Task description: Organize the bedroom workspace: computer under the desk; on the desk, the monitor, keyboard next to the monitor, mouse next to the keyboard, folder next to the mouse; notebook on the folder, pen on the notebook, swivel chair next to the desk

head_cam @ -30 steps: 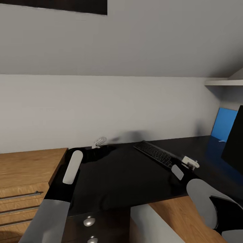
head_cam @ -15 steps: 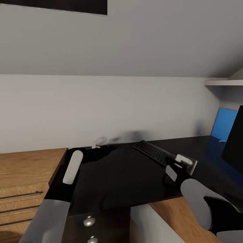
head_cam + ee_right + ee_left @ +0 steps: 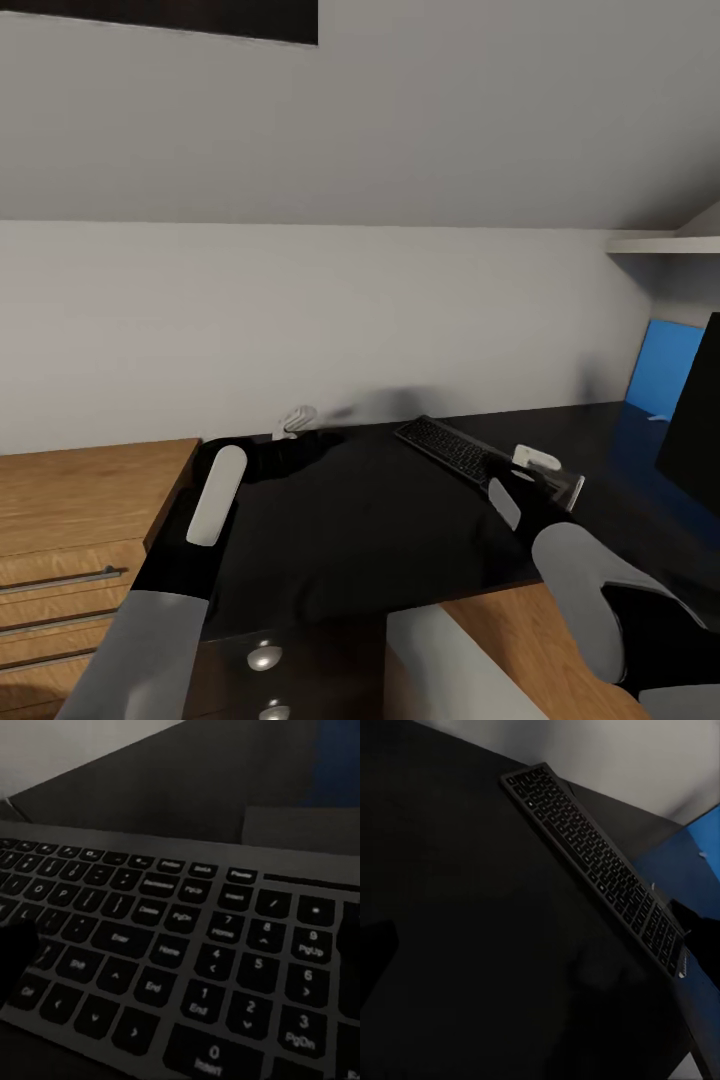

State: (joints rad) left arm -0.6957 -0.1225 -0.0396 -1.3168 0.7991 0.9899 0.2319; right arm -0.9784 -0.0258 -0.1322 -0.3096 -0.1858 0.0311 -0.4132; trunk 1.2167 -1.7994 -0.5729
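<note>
Right end effector [image 3: 530, 472] moved in over keyboard [image 3: 455, 452] end on counter [image 3: 360, 520], grip state unclear, repositioning likely next.

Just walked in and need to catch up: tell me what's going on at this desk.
The robot is working on the keyboard, which lies slantwise on the black desk. Its right pincer is at the keyboard's number-pad end, with the keys close up in the right wrist view; whether it grips is unclear. The left pincer hovers over the desk's far left, holding nothing visible. The monitor stands at the right edge, and a blue folder shows behind it.
</note>
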